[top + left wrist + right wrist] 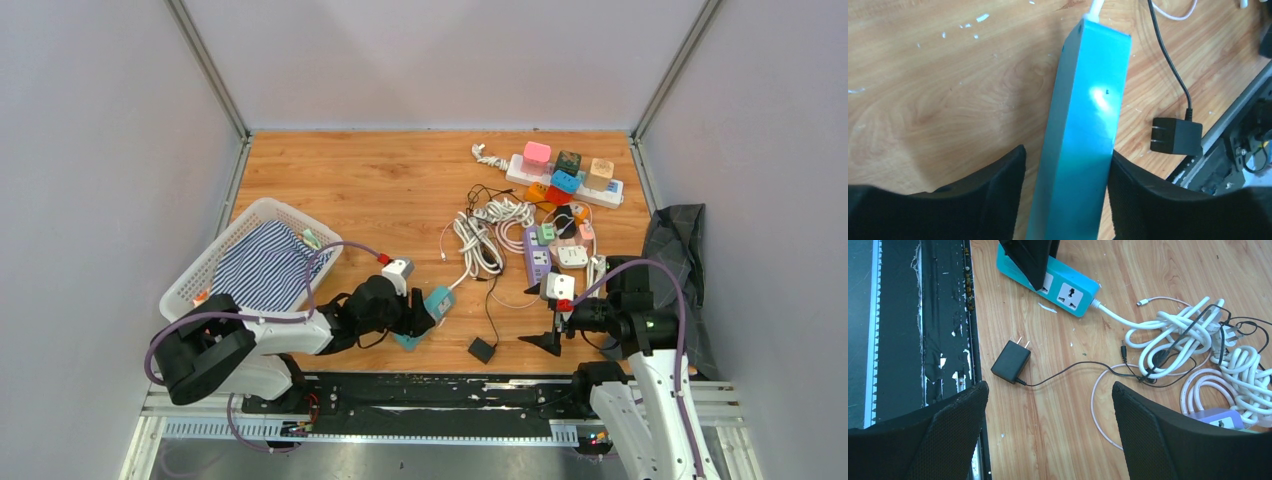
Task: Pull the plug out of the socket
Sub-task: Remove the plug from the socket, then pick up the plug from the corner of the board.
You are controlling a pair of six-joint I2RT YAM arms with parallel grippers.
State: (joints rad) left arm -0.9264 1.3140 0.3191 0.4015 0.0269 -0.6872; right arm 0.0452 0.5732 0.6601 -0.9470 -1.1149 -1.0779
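Left wrist: left gripper (pixel 1067 152) loose around blue power strip (pixel 1088 115), black plug (pixel 1175 136) at three o'clock; right gripper (pixel 1050 385) wide open.

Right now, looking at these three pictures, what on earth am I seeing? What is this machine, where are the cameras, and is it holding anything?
These are two robot arms bolted at the near edge of a wooden table. The wide picture comes from a camera above and behind them. The other two come from small cameras on each wrist, so the black shapes at the bottom are each arm's own fingers.

The left end effector straddles a teal power strip. There is a gap on one side, so it does not look clamped. The right end effector hangs open and empty. Near it, a black adapter lies unplugged on the wood, prongs bare.

Also on the table are coiled white cables, a white strip carrying coloured blocks, and a basket with a striped cloth.
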